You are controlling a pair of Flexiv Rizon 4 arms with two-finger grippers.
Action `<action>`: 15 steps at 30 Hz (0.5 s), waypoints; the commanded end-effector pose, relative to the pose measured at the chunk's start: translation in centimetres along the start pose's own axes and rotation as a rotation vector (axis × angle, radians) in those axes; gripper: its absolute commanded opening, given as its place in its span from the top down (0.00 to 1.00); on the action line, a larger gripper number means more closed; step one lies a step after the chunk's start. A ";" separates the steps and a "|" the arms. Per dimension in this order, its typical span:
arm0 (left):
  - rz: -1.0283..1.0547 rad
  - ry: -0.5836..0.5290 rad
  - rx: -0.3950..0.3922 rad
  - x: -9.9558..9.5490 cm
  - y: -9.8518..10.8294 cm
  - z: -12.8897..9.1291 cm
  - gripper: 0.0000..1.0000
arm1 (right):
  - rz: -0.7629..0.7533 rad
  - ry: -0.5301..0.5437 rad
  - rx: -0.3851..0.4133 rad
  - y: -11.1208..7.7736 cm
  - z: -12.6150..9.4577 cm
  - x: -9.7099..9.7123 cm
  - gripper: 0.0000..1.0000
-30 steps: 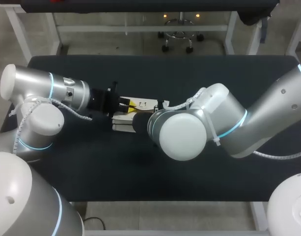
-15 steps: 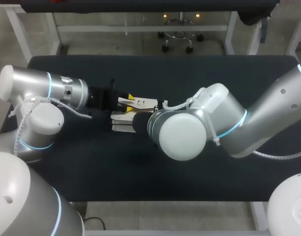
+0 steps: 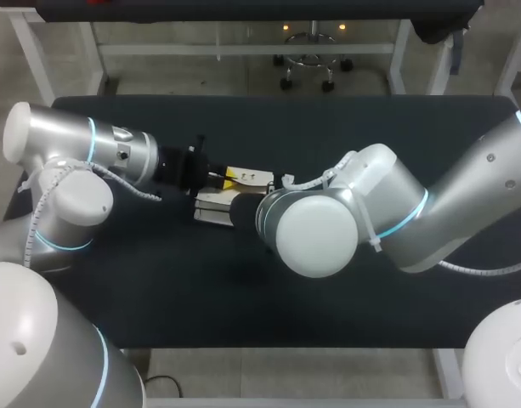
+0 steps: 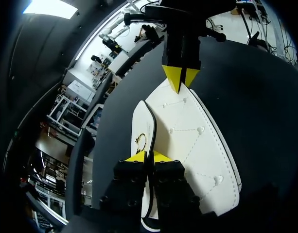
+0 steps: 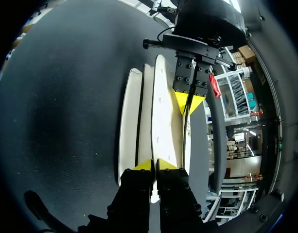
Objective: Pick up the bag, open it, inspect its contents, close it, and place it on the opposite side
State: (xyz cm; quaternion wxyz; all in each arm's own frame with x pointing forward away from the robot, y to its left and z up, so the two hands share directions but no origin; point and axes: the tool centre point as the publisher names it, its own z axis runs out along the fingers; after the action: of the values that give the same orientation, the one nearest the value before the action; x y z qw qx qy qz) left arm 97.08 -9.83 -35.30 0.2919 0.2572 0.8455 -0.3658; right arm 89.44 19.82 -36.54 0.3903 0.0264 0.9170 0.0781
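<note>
A white quilted bag (image 3: pixel 209 212) with black trim and a small gold clasp (image 4: pixel 140 141) lies at the middle of the dark table (image 3: pixel 370 127), between my two grippers. My left gripper (image 4: pixel 148 156) is shut on the black-edged rim of the bag's flap at the bag's left end; from above, the left gripper (image 3: pixel 219 178) sits over that end. My right gripper (image 5: pixel 154 165) is shut on the opposite end of the bag (image 5: pixel 161 121), where the white layers show edge-on. In the head view my right arm's wrist hides the right gripper. The bag's inside is hidden.
The bulky wrist of my right arm (image 3: pixel 315 225) hangs over the table's middle, just right of the bag. Bare dark tabletop stretches toward the far edge and along the front.
Half a second ago the left gripper's fingers stood apart at the bag's flap; now they are together on it again. The left arm has shifted slightly toward the far side. The right arm has not moved.
</note>
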 end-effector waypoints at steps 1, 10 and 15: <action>-0.005 0.005 -0.008 0.3 0.7 -0.2 1.00 | 0.000 -0.002 -0.002 0.1 0.1 0.1 1.00; -0.035 0.012 -0.001 0.2 1.2 0.4 1.00 | 0.000 -0.002 -0.002 0.1 0.1 0.1 1.00; -0.030 0.008 0.012 -0.1 0.7 0.9 1.00 | 0.000 -0.002 -0.002 0.1 0.1 0.1 1.00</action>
State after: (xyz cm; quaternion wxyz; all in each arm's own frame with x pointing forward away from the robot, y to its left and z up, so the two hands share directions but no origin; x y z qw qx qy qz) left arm 97.32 -9.75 -35.54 0.2803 0.2474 0.8500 -0.3711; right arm 89.59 19.96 -36.59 0.3901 0.0265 0.9171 0.0778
